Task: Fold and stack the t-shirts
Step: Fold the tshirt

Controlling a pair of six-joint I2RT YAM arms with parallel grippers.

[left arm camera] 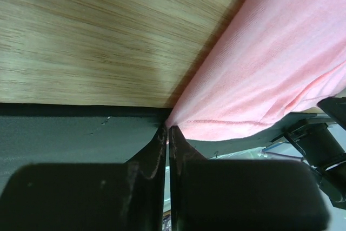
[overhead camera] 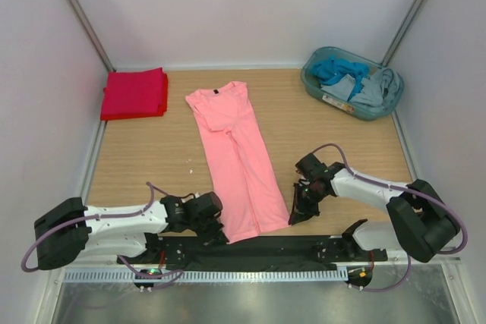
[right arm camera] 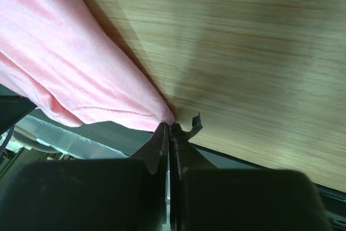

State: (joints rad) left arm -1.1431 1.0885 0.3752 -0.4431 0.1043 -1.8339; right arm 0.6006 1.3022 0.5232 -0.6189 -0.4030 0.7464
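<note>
A salmon-pink t-shirt [overhead camera: 231, 149] lies as a long, narrow strip down the middle of the wooden desk [overhead camera: 152, 157], its collar and small dark neck label [overhead camera: 215, 92] toward the far side and its hem at the near edge, just over the black mounting rail [overhead camera: 258, 248]. Both arms reach in low from either side of the hem. The left gripper [overhead camera: 218, 231] is at the hem's left corner; in its wrist view the two fingers [left arm camera: 154, 155] are pressed together, with the point of pink cloth running right into their tips. The right gripper [overhead camera: 292, 219] is at the opposite corner, and its wrist view shows the same: jaws closed tight, the stitched hem corner caught at the fingertips [right arm camera: 160, 139], bare wood grain beyond. From overhead the right gripper looks to sit just beside the cloth's edge, so the pinch reads clearly only from the wrist camera. A bright red t-shirt [overhead camera: 135, 93] rests folded into a neat square at the far left corner of the desk, well apart from the pink one. At the far right corner stands a teal basket [overhead camera: 310, 81] holding a jumble of blue and grey garments [overhead camera: 357, 81].
</note>
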